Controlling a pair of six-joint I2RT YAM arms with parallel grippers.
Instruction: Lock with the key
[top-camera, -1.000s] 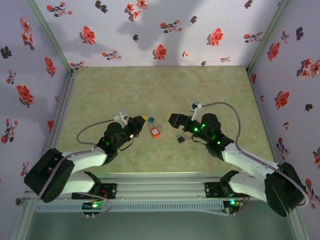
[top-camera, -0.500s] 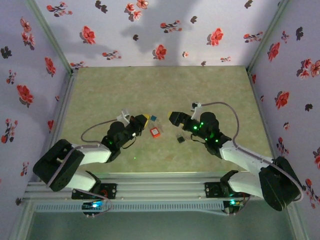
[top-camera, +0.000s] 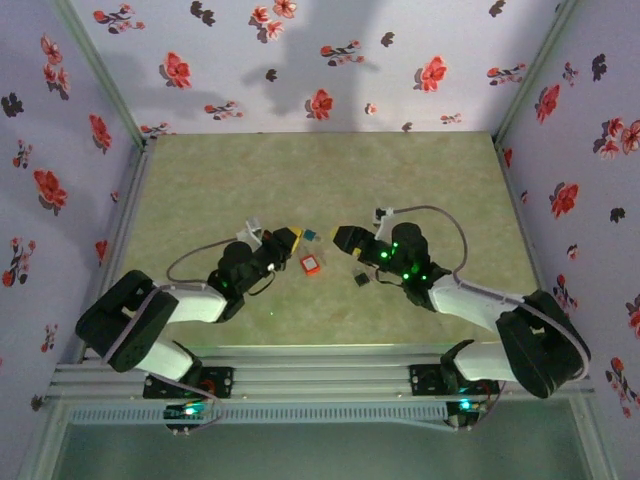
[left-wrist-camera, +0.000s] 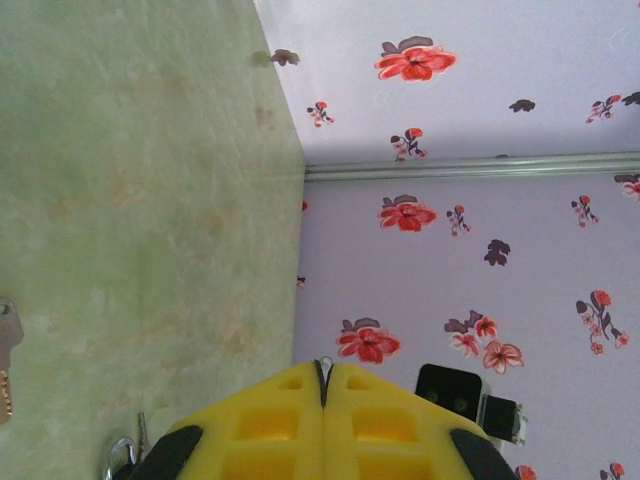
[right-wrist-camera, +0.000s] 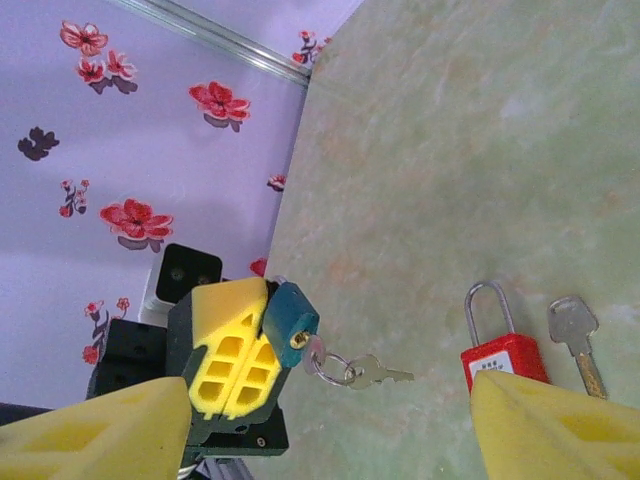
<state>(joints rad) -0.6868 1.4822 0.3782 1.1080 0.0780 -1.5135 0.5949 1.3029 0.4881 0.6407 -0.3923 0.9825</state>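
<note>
The lock (right-wrist-camera: 505, 358), a small red padlock with a pale label and a silver shackle, lies on the green table (top-camera: 320, 180). A loose key (right-wrist-camera: 575, 335) lies just right of it. In the top view the lock (top-camera: 310, 264) sits below and between the two grippers. My left gripper (right-wrist-camera: 258, 295) is shut on a teal padlock (right-wrist-camera: 290, 322), which has a key in its keyhole and a ring (right-wrist-camera: 340, 368) with a second key hanging from it. My right gripper (right-wrist-camera: 325, 430) is open and faces the teal padlock from a short distance, with nothing between its yellow fingers (right-wrist-camera: 95, 430).
A small dark object (top-camera: 360, 279) lies on the table under the right arm. Flowered walls (top-camera: 300, 60) close in the table on three sides. In the left wrist view my left gripper (left-wrist-camera: 323, 368) points at the right arm's camera (left-wrist-camera: 455, 392).
The right gripper has slid left, closer to the teal padlock. The left gripper has moved slightly right, still holding it. The red lock has not moved.
</note>
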